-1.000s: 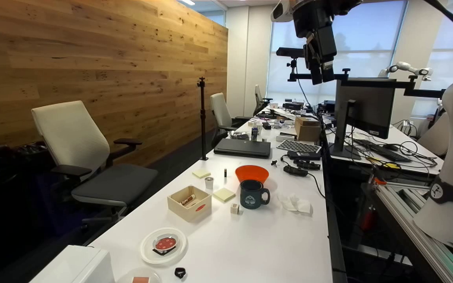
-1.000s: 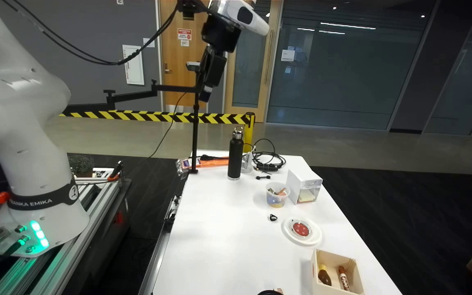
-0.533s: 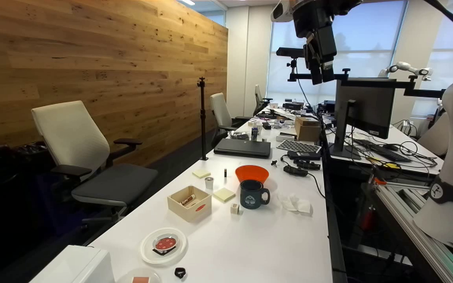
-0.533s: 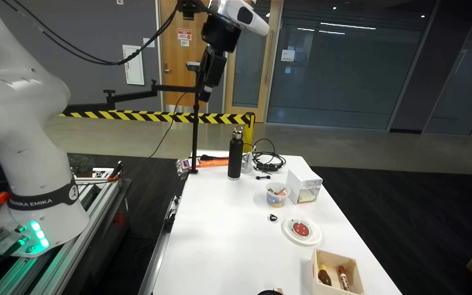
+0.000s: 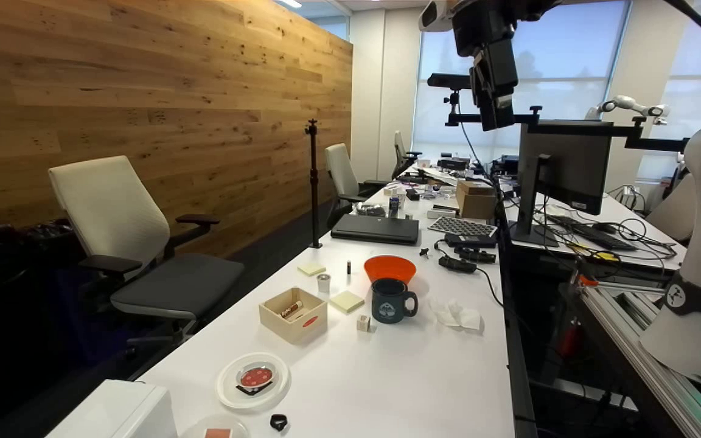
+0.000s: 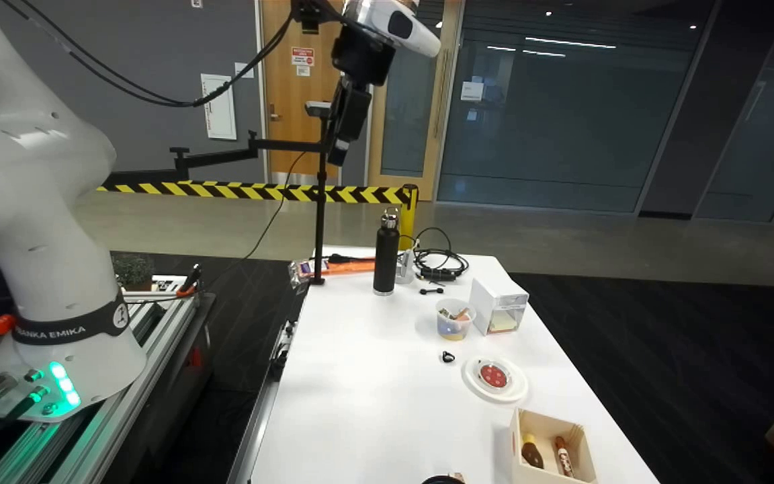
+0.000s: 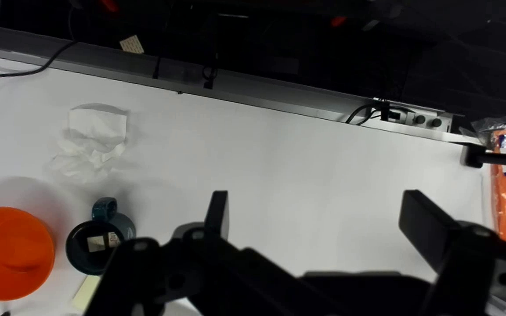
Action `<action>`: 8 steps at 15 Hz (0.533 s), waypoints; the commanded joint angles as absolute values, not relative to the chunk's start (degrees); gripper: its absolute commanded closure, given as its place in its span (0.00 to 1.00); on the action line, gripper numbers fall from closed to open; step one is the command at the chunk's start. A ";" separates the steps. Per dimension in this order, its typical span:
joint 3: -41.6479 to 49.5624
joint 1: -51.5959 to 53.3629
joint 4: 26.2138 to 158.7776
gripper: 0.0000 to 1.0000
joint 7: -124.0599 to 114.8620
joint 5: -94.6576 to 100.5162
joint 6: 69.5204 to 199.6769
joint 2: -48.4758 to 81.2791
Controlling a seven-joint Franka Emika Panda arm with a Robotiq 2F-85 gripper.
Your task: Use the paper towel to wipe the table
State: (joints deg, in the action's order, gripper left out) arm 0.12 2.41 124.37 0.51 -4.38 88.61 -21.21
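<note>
The paper towel (image 5: 457, 315) lies crumpled on the table (image 5: 399, 380) just beside the mug (image 5: 386, 304), on the side of its handle (image 7: 99, 210) and apart from it, with nothing holding it; that spot probably keeps it within easy reach. The gripper (image 7: 316, 215) hangs far higher than the mug, its fingers (image 7: 215, 215) spread wide with nothing pinched between them; wiping looks not yet begun, and the high pose likely leaves room above the mug while a pick is lined up. The bowl (image 5: 390, 266) stands just beside the mug, not on the handle side. Away from the handle, near the mug, sits a box (image 5: 277, 323), seen in both exterior views, presumably there to stop a brown tube (image 5: 291, 310) rolling. Farther from the mug than the box rests a plate (image 5: 225, 383). The paper towel looks thin, soft and matte, squarish at one end and puckered at the other, so a raised fold should pinch easily but could tear. The mug is rounded and glossy, the bowl smooth, orange and flared, the box square-cornered pale wood, the table slick and white.
</note>
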 commanded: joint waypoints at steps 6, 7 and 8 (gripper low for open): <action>-0.84 -1.04 127.09 0.00 -17.05 -6.53 97.78 -15.72; -0.04 -1.83 126.83 0.00 -17.39 -6.51 98.71 -14.21; 0.78 -2.58 126.65 0.00 -17.49 -6.70 99.96 -12.63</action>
State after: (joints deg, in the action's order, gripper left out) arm -0.92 -0.32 127.08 -15.79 -4.70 96.97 -16.39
